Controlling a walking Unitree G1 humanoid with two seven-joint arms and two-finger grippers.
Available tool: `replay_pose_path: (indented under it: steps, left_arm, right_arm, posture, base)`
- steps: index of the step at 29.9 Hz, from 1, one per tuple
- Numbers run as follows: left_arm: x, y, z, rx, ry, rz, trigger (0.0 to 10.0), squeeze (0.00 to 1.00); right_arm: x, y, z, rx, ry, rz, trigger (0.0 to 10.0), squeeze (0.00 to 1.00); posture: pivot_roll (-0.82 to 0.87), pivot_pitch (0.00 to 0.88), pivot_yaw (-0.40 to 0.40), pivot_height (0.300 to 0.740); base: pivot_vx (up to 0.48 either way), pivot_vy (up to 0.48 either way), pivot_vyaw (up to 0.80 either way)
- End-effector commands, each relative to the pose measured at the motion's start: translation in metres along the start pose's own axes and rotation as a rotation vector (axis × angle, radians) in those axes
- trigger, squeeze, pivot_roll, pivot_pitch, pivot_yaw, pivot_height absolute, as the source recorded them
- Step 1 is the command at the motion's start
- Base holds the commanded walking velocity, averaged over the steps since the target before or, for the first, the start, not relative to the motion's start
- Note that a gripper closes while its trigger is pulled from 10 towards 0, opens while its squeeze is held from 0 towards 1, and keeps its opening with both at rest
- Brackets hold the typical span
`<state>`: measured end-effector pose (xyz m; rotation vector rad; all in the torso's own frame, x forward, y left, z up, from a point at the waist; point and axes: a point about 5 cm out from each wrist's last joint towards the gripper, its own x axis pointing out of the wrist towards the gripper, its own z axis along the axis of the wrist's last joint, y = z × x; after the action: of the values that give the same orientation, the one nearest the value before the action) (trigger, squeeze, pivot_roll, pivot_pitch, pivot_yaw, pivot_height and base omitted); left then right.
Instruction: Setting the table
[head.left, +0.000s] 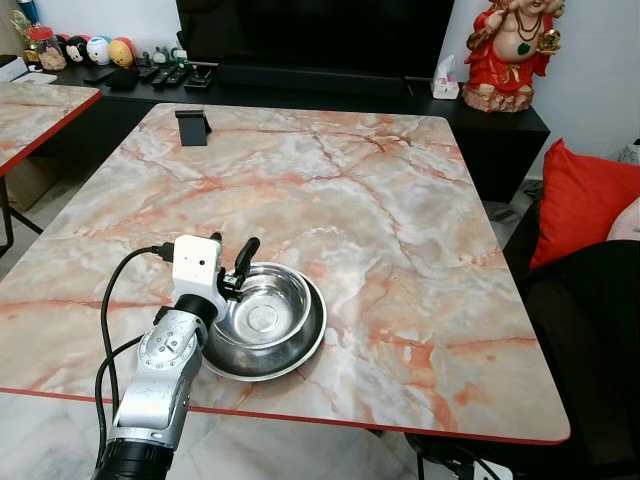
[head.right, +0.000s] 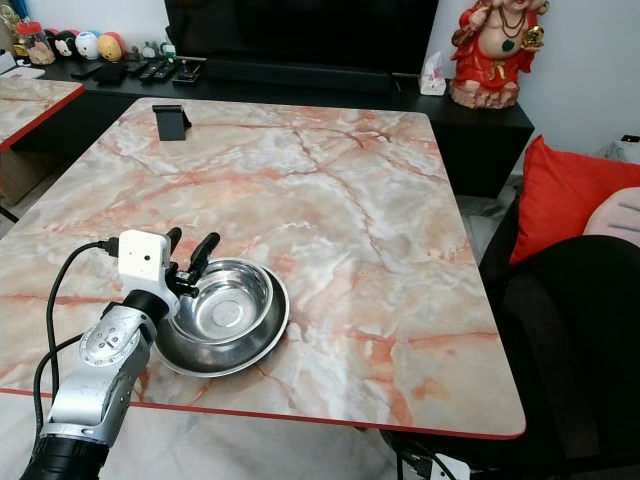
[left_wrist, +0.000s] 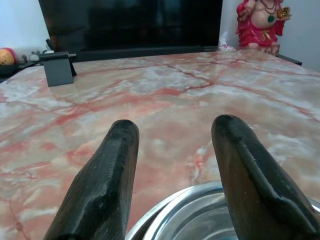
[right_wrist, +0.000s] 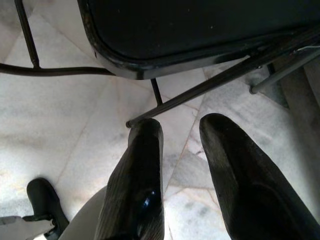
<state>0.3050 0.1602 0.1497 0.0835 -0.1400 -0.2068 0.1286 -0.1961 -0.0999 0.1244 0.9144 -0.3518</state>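
Smooth pink marble table (head.left: 380, 200) is seen mid-frame. Two round shiny steel bowls (head.left: 262, 322), stacked, are placed at lower left; the left gripper (head.left: 232, 262) is spread open at their rim. The right gripper (right_wrist: 182, 131) is parted over floor tiles.

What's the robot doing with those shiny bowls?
The robot is setting the table. Its left gripper is open at the rim of a small steel bowl, which sits inside a bigger steel bowl near the front edge of the marble table. The right gripper, fingers apart, hangs low over the floor by a black chair.
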Motion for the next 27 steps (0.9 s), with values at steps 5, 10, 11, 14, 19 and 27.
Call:
replay_pose_path:
  steps: [5, 10, 11, 14, 19, 27]
  left_arm:
    - [0.003, -0.0031, 0.0038, 0.012, -0.019, -0.014, 10.0, 0.0]
    - [0.0033, -0.0037, 0.0043, 0.008, -0.02, -0.015, 10.0, 0.0]
    - [0.0035, -0.0038, 0.0043, 0.005, -0.02, -0.017, 10.0, 0.0]
    - [0.0038, -0.0038, 0.0046, 0.002, -0.02, -0.015, 10.0, 0.0]
    - [0.0042, -0.003, 0.0052, 0.0, -0.019, -0.009, 10.0, 0.0]
    - [0.0051, -0.0021, 0.0042, -0.013, -0.007, 0.006, 10.0, 0.0]
  right_arm:
    - [-0.0003, -0.0019, 0.0009, 0.022, -0.018, -0.004, 10.0, 0.0]
    - [-0.0002, -0.0016, 0.0015, 0.022, -0.022, 0.0, 10.0, 0.0]
    - [-0.0001, -0.0014, 0.0014, 0.018, -0.019, 0.003, 10.0, 0.0]
    - [0.0, -0.0012, 0.0012, 0.015, -0.013, 0.006, 10.0, 0.0]
    - [0.0002, -0.0006, 0.0001, 0.012, 0.003, 0.011, 10.0, 0.0]
    - [0.0004, -0.0002, 0.0001, 0.014, 0.007, 0.01, 10.0, 0.0]
  posture:
    - [0.04, 0.0, -0.029, 0.74]
    - [0.04, 0.0, -0.03, 0.74]
    - [0.04, 0.0, -0.03, 0.74]
    - [0.04, 0.0, -0.03, 0.74]
    - [0.04, 0.0, -0.028, 0.74]
    - [0.04, 0.0, -0.024, 0.74]
  base:
    - [0.0, 0.0, 0.0]
    - [0.0, 0.0, 0.0]
    - [0.0, 0.0, 0.0]
    - [0.0, 0.0, 0.0]
    - [0.0, 0.0, 0.0]
    - [0.0, 0.0, 0.0]
